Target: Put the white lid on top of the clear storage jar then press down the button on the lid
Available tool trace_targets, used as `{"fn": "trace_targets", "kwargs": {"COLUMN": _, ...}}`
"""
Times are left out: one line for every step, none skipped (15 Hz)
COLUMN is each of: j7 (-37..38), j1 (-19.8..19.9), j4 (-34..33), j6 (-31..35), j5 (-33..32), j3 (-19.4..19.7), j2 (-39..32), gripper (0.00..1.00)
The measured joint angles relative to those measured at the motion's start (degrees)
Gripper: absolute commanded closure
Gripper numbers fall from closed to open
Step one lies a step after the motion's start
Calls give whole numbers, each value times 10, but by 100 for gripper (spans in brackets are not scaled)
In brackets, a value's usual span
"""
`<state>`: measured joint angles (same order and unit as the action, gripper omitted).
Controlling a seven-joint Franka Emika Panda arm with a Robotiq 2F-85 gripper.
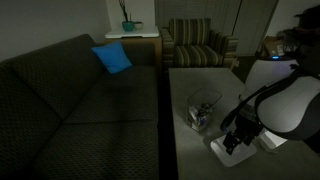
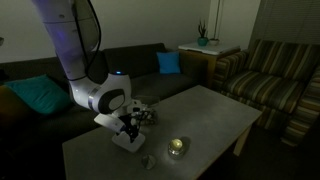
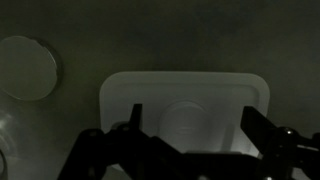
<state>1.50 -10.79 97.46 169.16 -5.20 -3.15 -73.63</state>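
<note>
The white lid (image 3: 185, 100) lies flat on the table, a rounded square with a round button (image 3: 190, 125) in its middle. It shows in both exterior views (image 1: 222, 151) (image 2: 128, 141). My gripper (image 3: 192, 135) hangs just above it, open, with one finger over each side of the lid and nothing held. The gripper also shows in both exterior views (image 1: 233, 140) (image 2: 128, 127). The clear storage jar (image 1: 203, 111) stands open on the table just beyond the lid, with small items inside. It also shows in an exterior view (image 2: 146, 110), behind the gripper.
A small round shiny tin (image 2: 177, 147) sits on the table near the lid. A pale round object (image 3: 25, 68) lies left of the lid in the wrist view. The grey table (image 1: 190, 85) stands beside a dark sofa (image 1: 70, 100). The room is dim.
</note>
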Motion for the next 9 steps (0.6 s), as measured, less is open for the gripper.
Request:
{"fn": "trace_targets", "kwargs": {"j7": 0, "j1": 0, "j4": -1, "j6": 7, "j5": 0, "j3": 1, "j2": -3, "gripper": 0}}
{"fn": "trace_targets", "kwargs": {"j7": 0, "j1": -1, "j4": -1, "j6": 17, "j5": 0, "j3": 1, "j2": -6, "gripper": 0}}
{"fn": "trace_targets", "kwargs": {"j7": 0, "j1": -1, "j4": -1, "j6": 27, "j5": 0, "j3": 1, "j2": -9, "gripper": 0}}
{"fn": "trace_targets", "kwargs": {"j7": 0, "j1": -1, "j4": -2, "j6": 37, "j5": 0, "j3": 1, "j2": -11, "gripper": 0}}
{"fn": "trace_targets", "kwargs": {"j7": 0, "j1": -1, "j4": -3, "j6": 48, "j5": 0, "j3": 1, "j2": -14, "gripper": 0}}
{"fn": "trace_targets", "kwargs": {"j7": 0, "j1": -1, "j4": -5, "j6": 59, "j5": 0, "j3": 1, "j2": -17, "gripper": 0}}
{"fn": "trace_targets", "kwargs": {"j7": 0, "j1": -1, "j4": -6, "j6": 67, "j5": 0, "j3": 1, "j2": -19, "gripper": 0}}
{"fn": "trace_targets", "kwargs": {"j7": 0, "j1": -1, "j4": -7, "j6": 71, "j5": 0, "j3": 2, "j2": -20, "gripper": 0}}
{"fn": "trace_targets", "kwargs": {"j7": 0, "j1": -1, "j4": -10, "j6": 71, "j5": 0, "j3": 3, "j2": -20, "gripper": 0}}
